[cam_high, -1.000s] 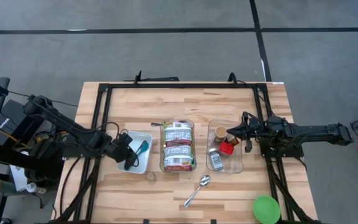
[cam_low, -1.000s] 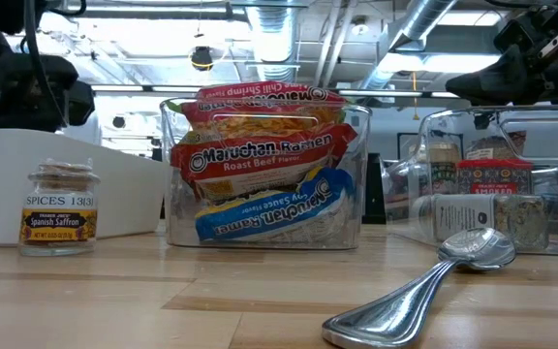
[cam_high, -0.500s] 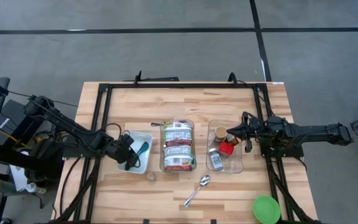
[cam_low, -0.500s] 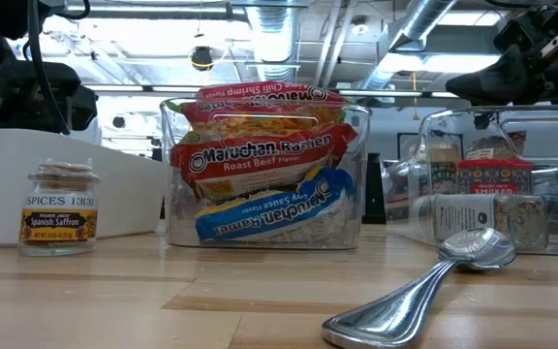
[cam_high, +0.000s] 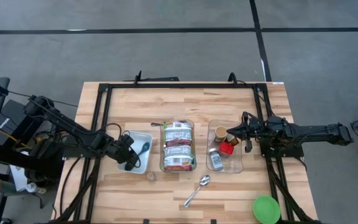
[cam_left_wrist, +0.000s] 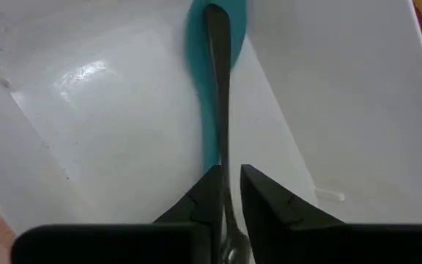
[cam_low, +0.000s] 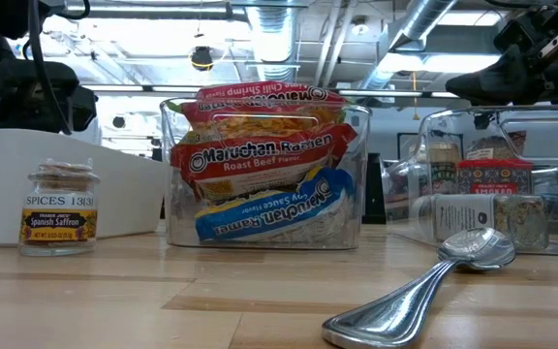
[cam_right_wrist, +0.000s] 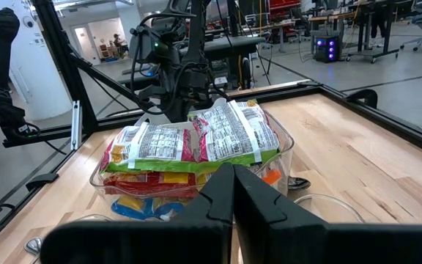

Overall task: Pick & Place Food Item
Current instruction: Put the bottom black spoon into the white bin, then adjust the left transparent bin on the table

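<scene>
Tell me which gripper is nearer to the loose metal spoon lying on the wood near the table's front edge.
Right. The right gripper hovers over the clear bin of jars, just beyond the metal spoon. The left gripper is inside the white bin, farther off.

The wooden table (cam_high: 135, 102) carries a white bin (cam_high: 143, 161), two clear containers (cam_high: 177, 146), a jar (cam_low: 59, 207), a spoon (cam_high: 197, 190) and a green lid (cam_high: 266, 209).
</scene>
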### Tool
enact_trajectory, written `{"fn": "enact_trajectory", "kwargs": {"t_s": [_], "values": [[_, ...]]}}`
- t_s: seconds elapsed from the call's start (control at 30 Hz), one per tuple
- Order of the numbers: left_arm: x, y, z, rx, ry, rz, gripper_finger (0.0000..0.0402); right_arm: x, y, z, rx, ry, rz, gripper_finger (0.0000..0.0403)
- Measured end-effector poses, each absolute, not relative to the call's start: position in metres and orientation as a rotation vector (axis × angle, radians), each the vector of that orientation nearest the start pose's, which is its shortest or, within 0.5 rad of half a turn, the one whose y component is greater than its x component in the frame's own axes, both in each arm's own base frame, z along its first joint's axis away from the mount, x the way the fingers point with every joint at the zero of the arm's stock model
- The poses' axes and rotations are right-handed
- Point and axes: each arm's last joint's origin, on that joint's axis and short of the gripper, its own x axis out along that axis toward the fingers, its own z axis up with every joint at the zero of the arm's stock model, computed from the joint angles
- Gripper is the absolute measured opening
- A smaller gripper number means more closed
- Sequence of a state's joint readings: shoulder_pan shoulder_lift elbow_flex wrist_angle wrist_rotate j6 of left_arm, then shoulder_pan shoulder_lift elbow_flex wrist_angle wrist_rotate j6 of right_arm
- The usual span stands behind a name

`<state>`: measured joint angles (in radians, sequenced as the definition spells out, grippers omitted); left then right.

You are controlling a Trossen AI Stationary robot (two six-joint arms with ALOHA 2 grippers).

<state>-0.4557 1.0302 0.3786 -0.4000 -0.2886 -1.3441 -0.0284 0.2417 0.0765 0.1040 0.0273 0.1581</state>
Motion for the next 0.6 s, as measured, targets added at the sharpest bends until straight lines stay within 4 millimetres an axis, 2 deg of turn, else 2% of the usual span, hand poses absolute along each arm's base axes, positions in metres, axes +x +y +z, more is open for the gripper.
{"fn": "enact_trajectory", "kwargs": {"t_s": [0.23,0.6], "values": [[0.150,-0.064,0.146,-0.850,0.884,0.503,0.0067,0.112,-0.004,0.180,0.158,0.057,-0.061,0.0001],[0.153,-0.066,0.162,-0.921,0.786,0.382,0.0069,0.112,-0.004,0.180,0.158,0.057,-0.060,0.0001]]}}
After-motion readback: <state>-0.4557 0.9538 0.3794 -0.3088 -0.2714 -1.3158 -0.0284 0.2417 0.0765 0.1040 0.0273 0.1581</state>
